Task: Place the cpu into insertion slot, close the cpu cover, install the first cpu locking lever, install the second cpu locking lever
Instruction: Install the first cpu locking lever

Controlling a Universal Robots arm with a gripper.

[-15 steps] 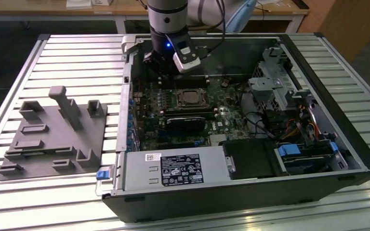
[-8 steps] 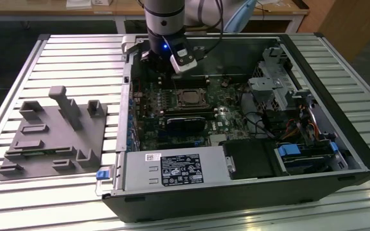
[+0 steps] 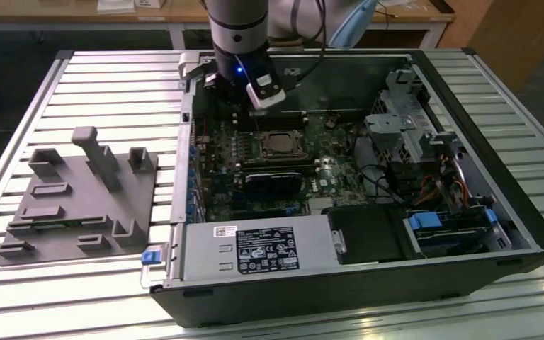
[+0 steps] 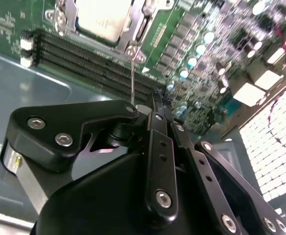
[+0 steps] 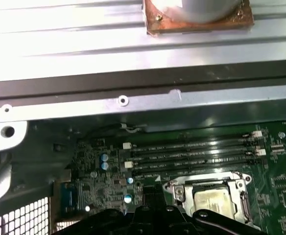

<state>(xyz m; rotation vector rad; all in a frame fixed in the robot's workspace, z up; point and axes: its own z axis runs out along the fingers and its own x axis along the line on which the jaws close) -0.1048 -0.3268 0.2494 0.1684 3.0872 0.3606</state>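
Exterior high; wrist views near cpu (image 4: 103,18)

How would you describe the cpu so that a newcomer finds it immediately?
Look inside the open computer case, at the green motherboard. Near the board's middle lies the cpu, a small flat square. It alone has a pale silvery top, framed by the metal cpu cover, while the neighbouring memory slots are long, narrow and black.

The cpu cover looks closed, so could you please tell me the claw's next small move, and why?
Probably press the upright locking lever down: the cpu cover lies flat over the cpu, and the claw sits close by that raised rod.
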